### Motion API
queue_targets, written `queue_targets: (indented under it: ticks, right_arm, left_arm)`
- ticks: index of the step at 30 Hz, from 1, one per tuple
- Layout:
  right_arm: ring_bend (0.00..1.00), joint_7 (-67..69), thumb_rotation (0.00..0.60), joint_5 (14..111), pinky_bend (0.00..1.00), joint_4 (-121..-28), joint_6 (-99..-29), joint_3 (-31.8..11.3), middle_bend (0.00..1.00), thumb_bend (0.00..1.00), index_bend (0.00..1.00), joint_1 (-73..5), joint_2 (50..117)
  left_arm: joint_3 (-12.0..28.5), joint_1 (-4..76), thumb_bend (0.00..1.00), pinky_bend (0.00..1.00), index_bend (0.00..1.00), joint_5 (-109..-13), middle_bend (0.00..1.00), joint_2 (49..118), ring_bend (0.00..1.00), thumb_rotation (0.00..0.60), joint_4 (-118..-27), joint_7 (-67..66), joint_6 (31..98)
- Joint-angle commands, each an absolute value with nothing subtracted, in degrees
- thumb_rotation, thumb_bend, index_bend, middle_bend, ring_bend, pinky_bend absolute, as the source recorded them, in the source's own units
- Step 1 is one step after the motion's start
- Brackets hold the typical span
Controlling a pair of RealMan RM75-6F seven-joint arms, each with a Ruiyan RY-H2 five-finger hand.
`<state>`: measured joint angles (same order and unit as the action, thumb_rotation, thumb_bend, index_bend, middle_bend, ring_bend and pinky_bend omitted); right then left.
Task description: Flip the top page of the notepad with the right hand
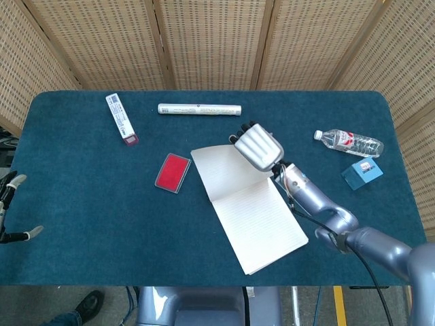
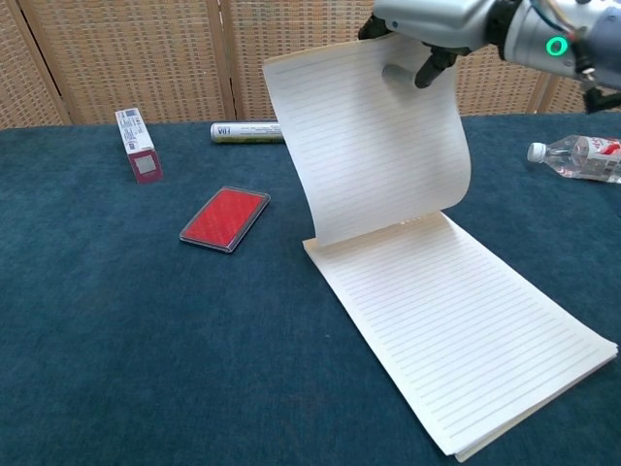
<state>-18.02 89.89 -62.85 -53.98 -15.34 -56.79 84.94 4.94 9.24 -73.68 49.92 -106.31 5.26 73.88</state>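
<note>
One curled lined top page in right robot hand

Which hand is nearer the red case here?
Right. The right hand holds the lifted top page just to the right of the red case, with the page between them. The left hand hangs off the table's left edge, far from the case.

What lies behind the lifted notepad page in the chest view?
The white tube lies behind the top page; only its left end shows. The right hand holds the page's top edge.
</note>
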Motion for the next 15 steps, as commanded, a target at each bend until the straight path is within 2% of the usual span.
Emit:
queue_targets:
  ticks: [1,4,6,7,8,9,11,12,14,15]
  right_arm:
    - [0.54,-18.87,0.600,84.85,0.62,-53.43,-47.93,-18.72,0.64,0.68,0.64,-62.34,91.16]
    - [0.54,-19.64,0.600,82.34,0.62,-48.43,-45.54,-20.12,0.63,0.67,0.64,-64.68,94.28]
    - [0.52,-20.41,0.600,80.57,0.61,-44.29,-44.31,-21.23,0.59,0.64,0.62,-66.66,97.21]
    - [0.45,-20.71,0.600,79.81,0.56,-41.58,-44.19,-21.81,0.48,0.57,0.53,-67.93,99.15]
    - [0.32,-20.87,0.600,79.58,0.46,-39.18,-44.57,-22.15,0.32,0.48,0.38,-69.16,100.80]
    - [0.18,-21.00,0.600,79.29,0.31,-36.88,-44.77,-22.44,0.18,0.37,0.22,-70.30,102.32]
    - [0.00,-21.15,0.600,77.63,0.06,-33.88,-43.51,-23.52,0.00,0.18,0.01,-72.22,104.56]
    - [0.00,-22.24,0.600,75.93,0.00,-32.02,-43.21,-24.80,0.00,0.09,0.00,-73.36,106.08]
    - [0.00,-26.00,0.600,73.63,0.00,-28.34,-43.84,-26.31,0.00,0.01,0.00,-75.30,108.78]
    - [0.00,-28.88,0.600,72.67,0.00,-26.00,-44.61,-26.74,0.00,0.00,0.00,-76.29,110.26]
  left_arm:
    - [5.73,10.26,0.00,0.00,0.00,-70.68,0.00,50.28,0.00,0.600,-105.35,4.96,71.85]
    - [6.15,10.59,0.00,0.00,0.00,-68.87,0.00,50.34,0.00,0.600,-104.79,5.34,70.85]
    - [6.44,10.76,0.00,0.00,0.00,-67.61,0.00,50.16,0.00,0.600,-104.44,6.00,70.08]
    - [6.59,10.84,0.00,0.00,0.00,-67.08,0.00,50.02,0.00,0.600,-104.25,6.41,69.68]
    - [6.72,10.88,0.00,0.00,0.00,-66.64,0.00,49.92,0.00,0.600,-104.00,6.73,69.42]
    - [6.82,10.95,0.00,0.00,0.00,-66.30,0.00,49.85,0.00,0.600,-103.73,7.03,69.13]
    - [6.98,11.07,0.00,0.00,0.00,-65.67,0.00,49.76,0.00,0.600,-103.21,7.69,68.48]
    - [7.08,11.21,0.00,0.00,0.00,-65.33,0.00,49.74,0.00,0.600,-102.87,8.06,68.02]
    - [7.18,11.46,0.00,0.00,0.00,-64.86,0.00,49.70,0.00,0.600,-102.35,8.56,67.19]
    - [7.16,11.69,0.00,0.00,0.00,-64.76,0.00,49.65,0.00,0.600,-102.07,8.91,66.43]
